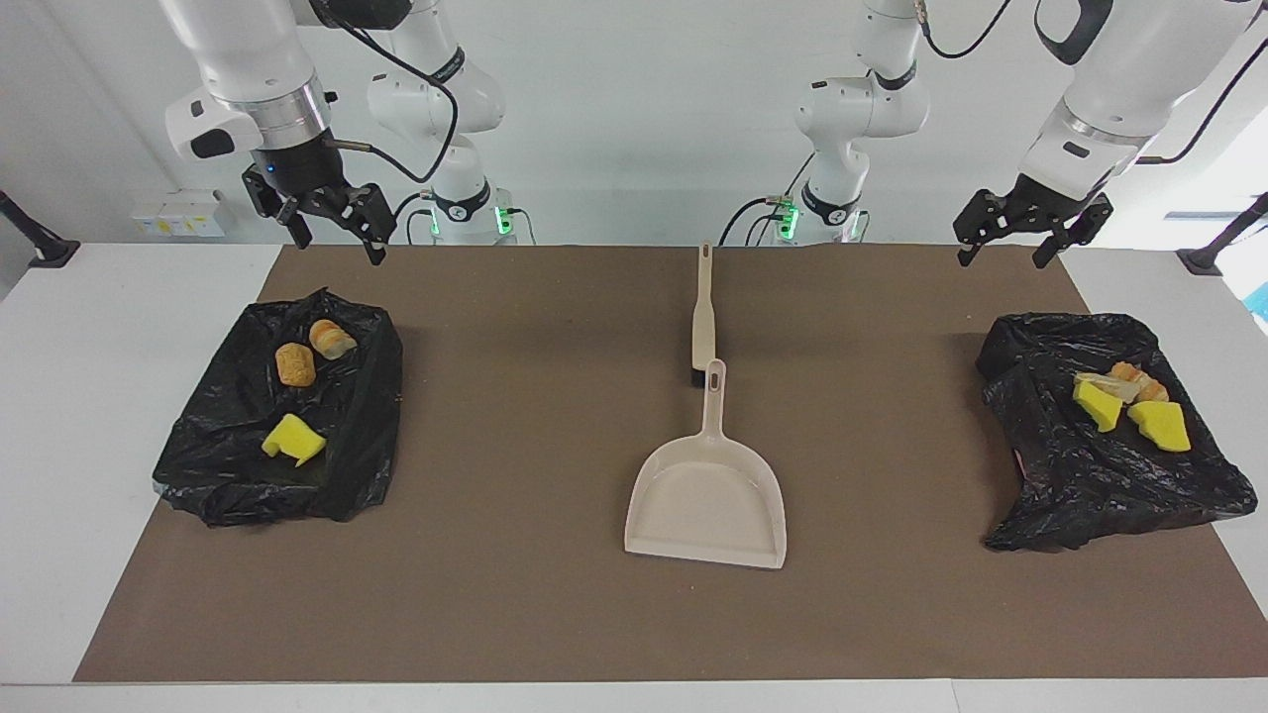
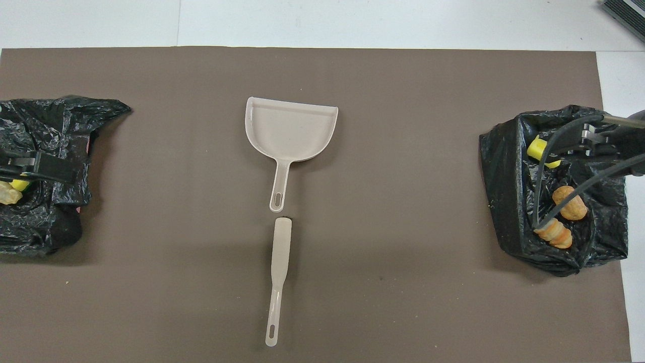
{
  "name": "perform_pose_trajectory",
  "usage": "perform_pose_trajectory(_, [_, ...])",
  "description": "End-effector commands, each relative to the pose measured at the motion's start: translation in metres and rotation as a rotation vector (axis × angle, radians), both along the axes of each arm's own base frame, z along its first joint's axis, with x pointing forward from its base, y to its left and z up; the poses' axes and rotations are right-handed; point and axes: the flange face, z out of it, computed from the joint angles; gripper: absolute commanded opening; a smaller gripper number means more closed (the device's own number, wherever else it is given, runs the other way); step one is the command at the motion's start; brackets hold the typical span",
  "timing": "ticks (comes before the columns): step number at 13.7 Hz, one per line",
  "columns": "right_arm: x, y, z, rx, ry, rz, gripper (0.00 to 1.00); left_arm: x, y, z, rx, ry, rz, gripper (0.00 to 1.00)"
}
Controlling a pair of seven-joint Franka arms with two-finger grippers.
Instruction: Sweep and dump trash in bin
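We record the scene from the right arm's end of the table across to the left arm's end, as the facing view runs.

The right gripper hangs above the mat's robot-side edge, jaws apart and holding nothing. Below it a black bag-lined bin holds three pieces of trash: an orange-brown lump beside a tan lump, and a yellow wedge farther from the robots.

At mid-table the beige brush lies lengthwise, its dark head just beside the handle tip of the beige dustpan, whose mouth faces away from the robots. Bare brown mat extends on both sides of this pair.

The second black bag-lined bin sits at the mat's edge. We see two yellow wedges in it, touching pale tan lumps; the lumps' number is unclear.

The left gripper hangs above the mat's end, jaws apart and empty.
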Motion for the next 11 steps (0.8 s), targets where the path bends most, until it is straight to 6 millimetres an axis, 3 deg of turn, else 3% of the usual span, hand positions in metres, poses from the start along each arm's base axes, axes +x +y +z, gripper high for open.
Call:
perform_pose_trajectory(1, [-0.0059, -0.0021, 0.0025, 0.023, 0.012, 0.009, 1.0, -0.0082, -0.0007, 0.0038, -0.014, 0.015, -0.032, 1.0])
perform_pose_trajectory(11, [-0.0057, -0.0012, 0.0026, 0.023, 0.011, 0.01, 1.0, -0.006, 0.0009, 0.0045, -0.058, -0.003, -0.028, 1.0])
